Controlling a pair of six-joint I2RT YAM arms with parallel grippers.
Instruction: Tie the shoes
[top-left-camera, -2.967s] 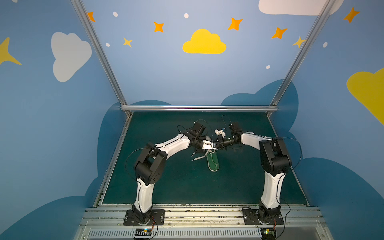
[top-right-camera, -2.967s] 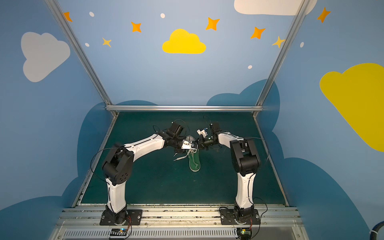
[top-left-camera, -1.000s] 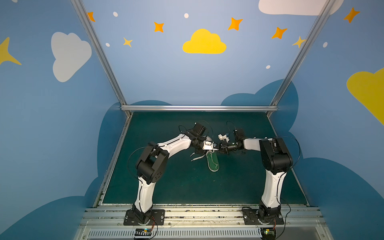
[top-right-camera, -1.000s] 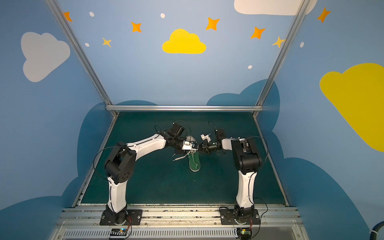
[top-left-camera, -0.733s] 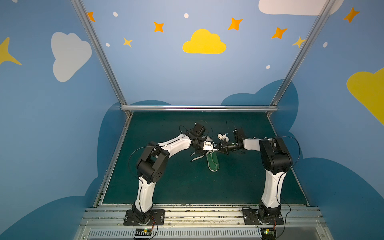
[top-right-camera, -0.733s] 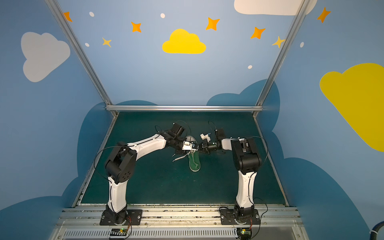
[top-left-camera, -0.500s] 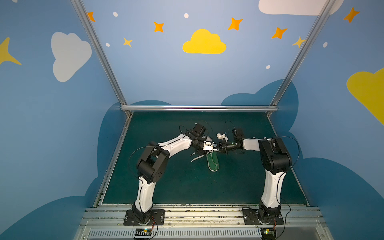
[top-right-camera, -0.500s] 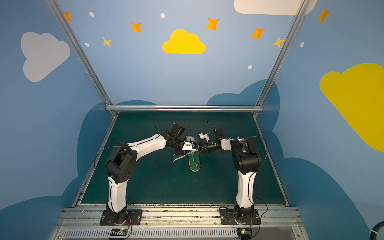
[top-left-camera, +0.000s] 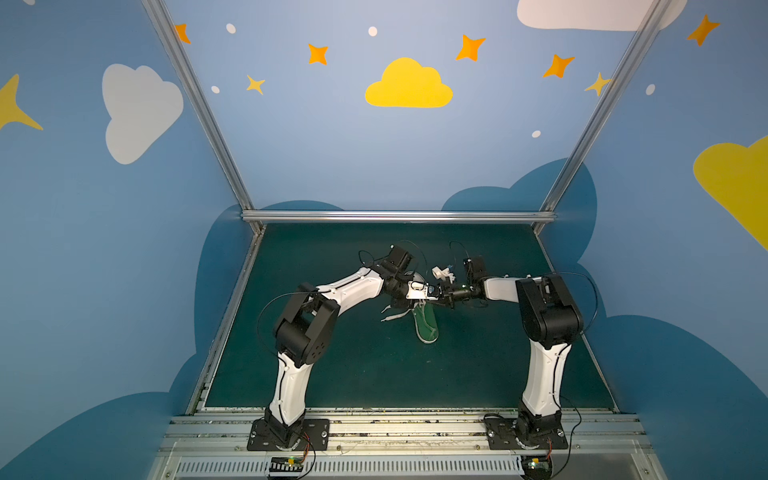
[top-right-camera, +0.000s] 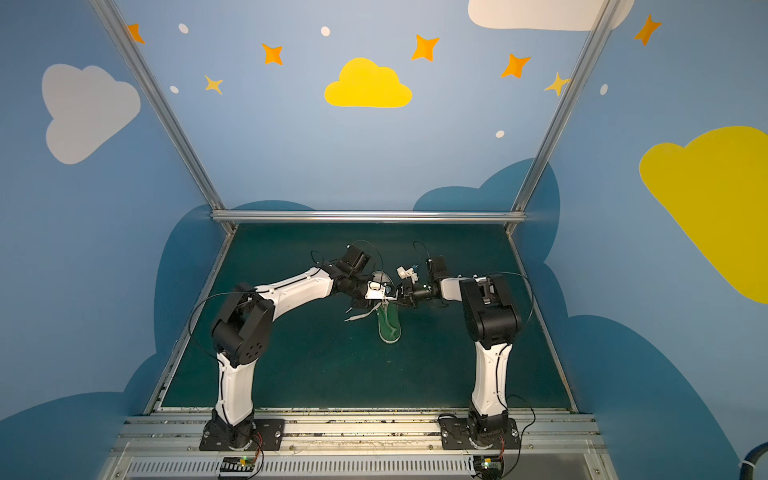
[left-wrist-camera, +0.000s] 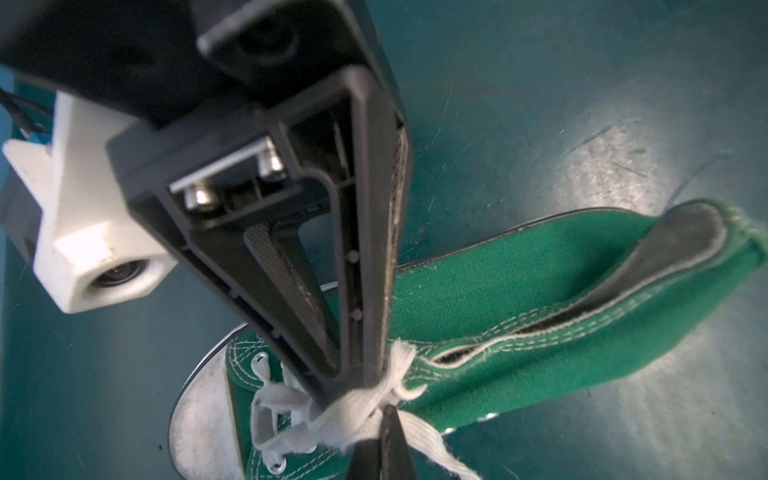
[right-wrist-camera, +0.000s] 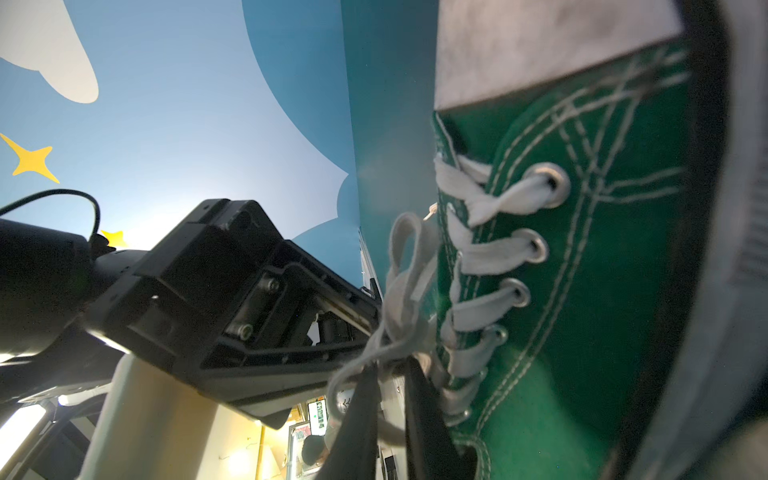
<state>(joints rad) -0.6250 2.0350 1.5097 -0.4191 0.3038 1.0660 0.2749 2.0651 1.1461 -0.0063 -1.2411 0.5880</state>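
Left jaws clenched the white laces (left-wrist-camera: 357, 405) at what looked like a forming knot, the green shoe (top-left-camera: 425, 324) lying on the table (top-left-camera: 332, 370) just beneath them; right jaws stood slightly parted alongside, where a slow, clean release seemingly mattered to preserve tension.

R arm's forearm (top-left-camera: 498, 289) has sunk from a raised slant to approx level. Right gripper (left-wrist-camera: 357, 380) has slid slightly right and toward the front, now tip-to-tip w/ left gripper (right-wrist-camera: 376, 347) over the shoe's laces (right-wrist-camera: 494, 251); its jaws have parted slightly.
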